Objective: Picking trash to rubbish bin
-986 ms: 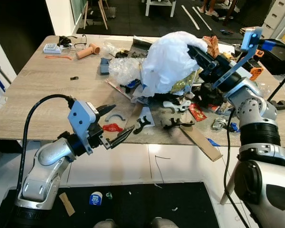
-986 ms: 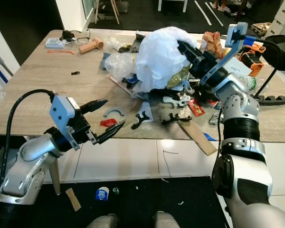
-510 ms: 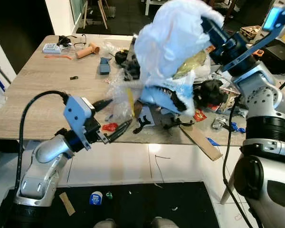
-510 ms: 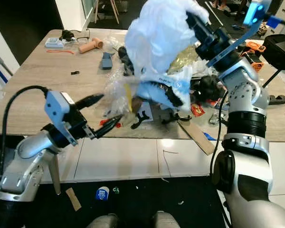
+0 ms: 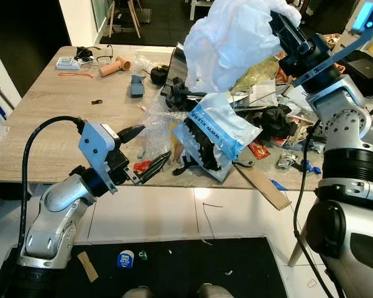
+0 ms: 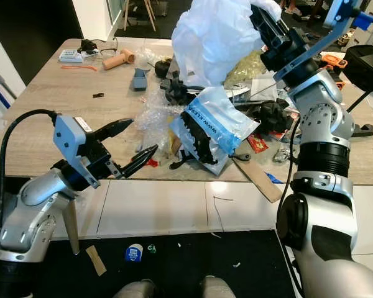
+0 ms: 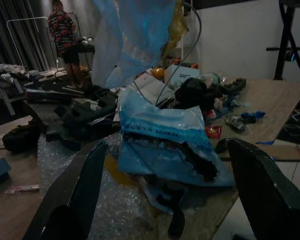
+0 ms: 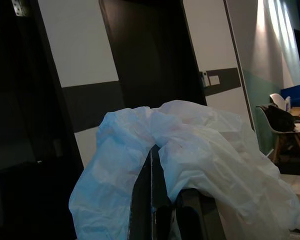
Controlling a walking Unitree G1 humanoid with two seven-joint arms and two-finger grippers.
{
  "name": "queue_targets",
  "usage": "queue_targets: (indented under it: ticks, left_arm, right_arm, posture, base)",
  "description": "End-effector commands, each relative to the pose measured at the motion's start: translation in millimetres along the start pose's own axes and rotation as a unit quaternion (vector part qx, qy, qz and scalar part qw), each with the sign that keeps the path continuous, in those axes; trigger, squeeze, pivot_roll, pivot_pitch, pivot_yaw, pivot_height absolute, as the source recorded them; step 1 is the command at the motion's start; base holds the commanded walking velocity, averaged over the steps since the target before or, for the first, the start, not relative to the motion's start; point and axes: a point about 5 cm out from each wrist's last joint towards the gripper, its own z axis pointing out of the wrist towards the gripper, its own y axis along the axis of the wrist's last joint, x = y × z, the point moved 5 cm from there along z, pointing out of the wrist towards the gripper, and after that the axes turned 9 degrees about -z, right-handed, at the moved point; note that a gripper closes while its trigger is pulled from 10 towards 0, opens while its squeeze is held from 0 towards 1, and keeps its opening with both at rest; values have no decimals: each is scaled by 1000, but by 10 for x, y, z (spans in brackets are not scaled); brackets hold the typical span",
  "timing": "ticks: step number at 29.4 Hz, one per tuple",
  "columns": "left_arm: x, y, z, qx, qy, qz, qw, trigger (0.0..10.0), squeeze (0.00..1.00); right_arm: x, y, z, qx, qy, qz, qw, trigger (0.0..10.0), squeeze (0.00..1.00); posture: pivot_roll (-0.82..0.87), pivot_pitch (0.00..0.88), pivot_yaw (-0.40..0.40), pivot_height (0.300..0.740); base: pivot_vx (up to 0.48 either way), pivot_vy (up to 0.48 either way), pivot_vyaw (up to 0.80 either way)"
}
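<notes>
White plastic bag [image 5: 236, 37]; blue-and-white printed pouch [image 5: 219, 130]; wood-grain table [image 5: 43, 118].

plastic bag [image 5: 236, 37] above table [image 5: 43, 118] | printed pouch [image 5: 221, 127] below it | bubble wrap [image 5: 155, 121] left of pouch

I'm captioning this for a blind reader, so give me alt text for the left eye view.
The right claw holds a crumpled white plastic bag high above a cluttered wooden table. A blue and white pouch lies tilted among the clutter near the table's front edge, and the open left claw hovers beside it.
</notes>
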Motion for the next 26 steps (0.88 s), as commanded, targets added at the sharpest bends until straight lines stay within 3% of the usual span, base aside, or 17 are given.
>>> queue_targets:
  ticks: [1,2,4,5,6,8,15,19,22,26]
  left_arm:
    - [-34,65,29,-17,-6,-12,1000,10000,0]
    - [-34,65,29,-17,-6,-12,1000,10000,0]
    - [-36,57,41,-18,-4,-16,1000,10000,0]
    - [-36,57,41,-18,-4,-16,1000,10000,0]
    - [-37,45,47,-18,-2,-17,1000,10000,0]
    - [-42,38,55,-18,-1,-18,1000,10000,0]
    - [-22,47,52,-20,3,-14,1000,10000,0]
    - [-25,40,42,-18,2,-15,1000,10000,0]
    - [-40,24,41,-15,0,-15,1000,10000,0]
    - [-39,22,39,-13,0,-14,1000,10000,0]
  right_arm:
    - [180,84,40,-18,51,34,998,0,0]
    - [180,84,40,-18,51,34,998,0,0]
    - [392,80,6,-21,114,73,991,0,0]
    - [392,80,6,-21,114,73,991,0,0]
    - [507,46,-21,-16,143,81,986,0,0]
    - [558,35,-22,-22,150,94,984,0,0]
    - [342,322,137,-95,91,147,980,0,0]
    - [104,-13,156,-18,-17,96,995,0,0]
    - [-136,-272,68,48,-114,83,989,0,0]
    - [-126,-400,36,90,-114,89,985,0,0]
  posture:
    - [-40,0,-53,740]
    - [-40,0,-53,740]
    - [-40,0,-53,740]
    - [-40,0,-53,740]
    - [-40,0,-53,740]
    - [-41,0,-52,740]
    - [-41,0,-52,740]
    - [-41,0,-55,740]
    - [-41,0,-55,740]
    - [-39,0,-56,740]
  base:
    - [0,0,0]
    - [0,0,0]
    - [0,0,0]
    - [0,0,0]
    - [0,0,0]
    - [0,0,0]
    - [0,0,0]
    - [0,0,0]
    - [0,0,0]
    - [0,0,0]
